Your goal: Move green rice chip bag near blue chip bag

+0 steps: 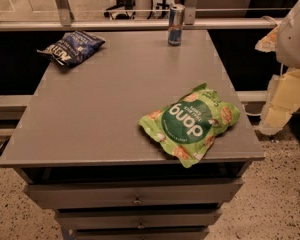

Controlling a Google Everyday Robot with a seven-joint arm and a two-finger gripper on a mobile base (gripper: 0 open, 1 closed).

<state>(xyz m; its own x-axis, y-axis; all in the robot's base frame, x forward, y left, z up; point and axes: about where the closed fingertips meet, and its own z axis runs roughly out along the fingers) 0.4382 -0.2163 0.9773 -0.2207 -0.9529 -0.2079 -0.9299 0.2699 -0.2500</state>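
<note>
Green rice chip bag (192,123) is noted front-right on table (115,94), blue chip bag (71,47) back-left. Gripper cannot be made out for certain, only arm at right edge; whether it is open cannot be told, but nothing on the table is grasped.

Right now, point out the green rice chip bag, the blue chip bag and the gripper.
green rice chip bag (191,124): camera view, dark green circle.
blue chip bag (72,46): camera view, middle of bag.
gripper: camera view, cannot be made out for certain; only the arm's pale body (282,104), right of the table (115,99).

Dim warm overhead light, faint sheen on the table (110,109), deep shadow beneath its front lip, grainy throughout; my arm sits at the right edge of the frame.
</note>
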